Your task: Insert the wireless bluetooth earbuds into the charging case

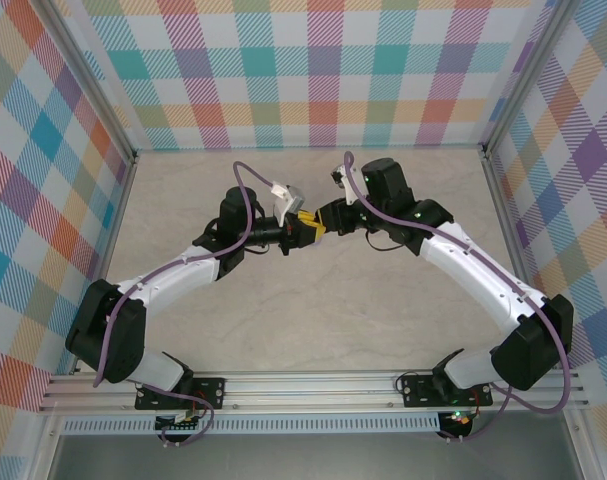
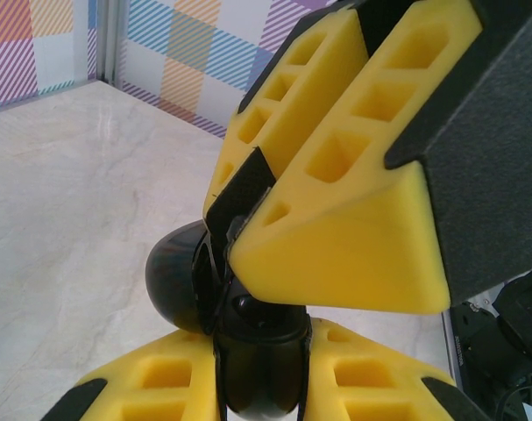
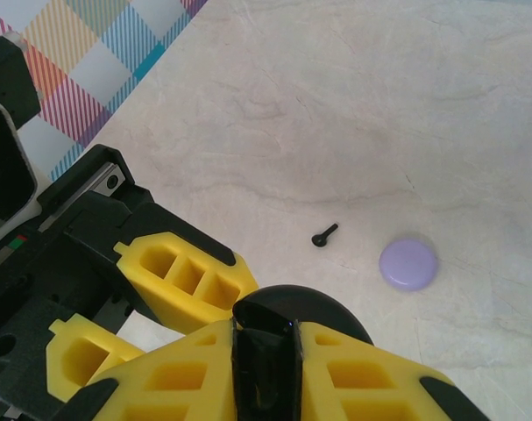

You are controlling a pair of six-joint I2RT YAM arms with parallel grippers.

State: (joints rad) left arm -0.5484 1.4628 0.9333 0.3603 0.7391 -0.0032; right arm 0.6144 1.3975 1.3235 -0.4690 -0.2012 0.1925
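Pinched between both grippers, the black charging case (image 2: pixel 173 281) is held above the tabletop (image 3: pixel 353 105). The left gripper (image 2: pixel 258 360) clamps one part and the right gripper (image 3: pixel 264 351) nips another; its inside is hidden. Below, one black earbud (image 3: pixel 325 235) lies flat, its stem pointing upper right in the right wrist view, near a shut lilac case (image 3: pixel 409 263).

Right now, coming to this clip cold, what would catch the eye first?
The two arms meet above the middle of the table, the left gripper and right gripper both clamped on one black charging case. On the marbled surface below lie a lone black earbud and, apart from it, a round lilac case.
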